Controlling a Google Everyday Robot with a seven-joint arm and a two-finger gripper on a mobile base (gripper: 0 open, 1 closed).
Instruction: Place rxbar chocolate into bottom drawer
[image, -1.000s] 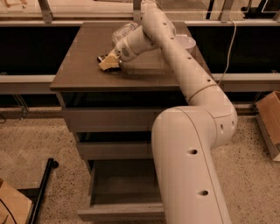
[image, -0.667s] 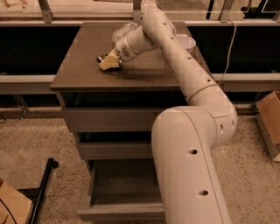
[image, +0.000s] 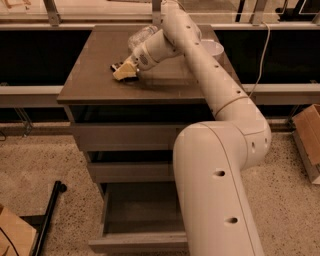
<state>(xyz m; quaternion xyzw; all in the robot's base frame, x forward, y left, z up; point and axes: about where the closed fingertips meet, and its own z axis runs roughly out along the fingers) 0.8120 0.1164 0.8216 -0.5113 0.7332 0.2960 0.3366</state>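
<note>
Pale-yellow end of the gripper sits low on the table, upper left of the frame, just where it was a second ago; only the jaws have moved, so the pick looks unfinished. The dark rxbar chocolate lies against it. How wide the jaws stand, I cannot tell. The bottom drawer stands open, lower centre.

One surface carries one clear bottle, one white bowl and one rxbar chocolate. One hand sits low, toward the surface's left edge. There are three drawers, counting the bottom drawer, and two cardboard boxes.
</note>
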